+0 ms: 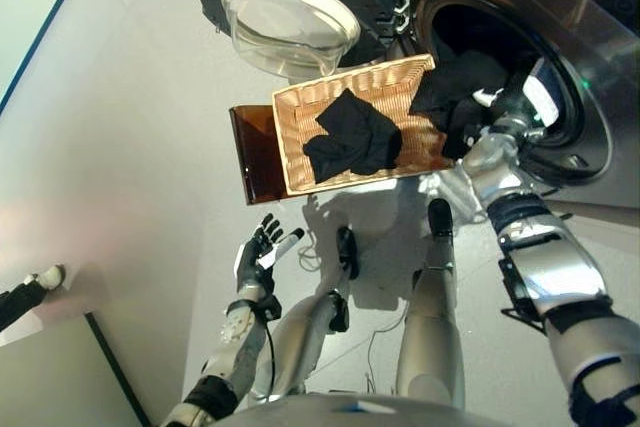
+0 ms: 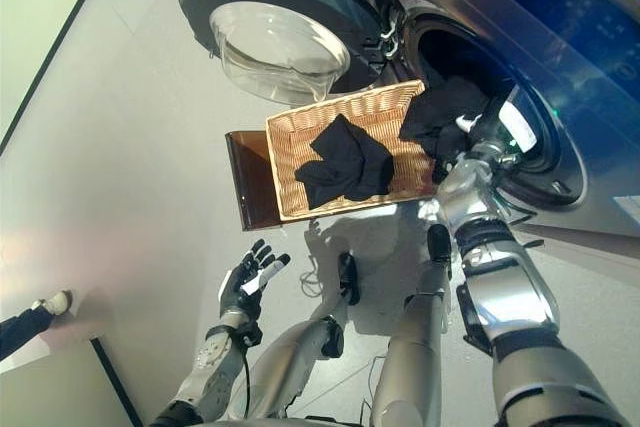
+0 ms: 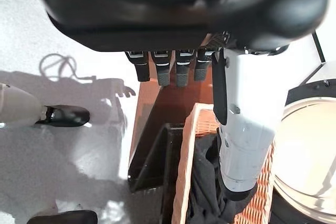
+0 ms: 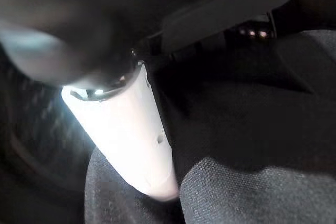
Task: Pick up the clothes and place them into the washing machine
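A wicker basket [image 1: 287, 142] rests on a brown stand [image 1: 256, 162] in front of the washing machine [image 1: 590, 147], whose drum [image 1: 470, 32] stands open. A crumpled black garment [image 1: 352, 139] lies in the basket. A second black garment [image 1: 450, 87] hangs at the drum's mouth, over the basket's far corner. My right hand [image 1: 497, 109] is at that mouth, shut on this cloth [image 4: 252, 129]; in the right wrist view its white thumb [image 4: 137, 137] presses into the dark fabric. My left hand [image 1: 262, 247] hovers open over the floor, short of the basket, fingers [image 3: 168, 71] spread.
The machine's round glass door [image 1: 290, 17] is swung wide open beyond the basket, to its left. A person's shoe [image 1: 45, 276] shows at the far left edge. A pale panel [image 1: 50, 377] sits at the lower left corner.
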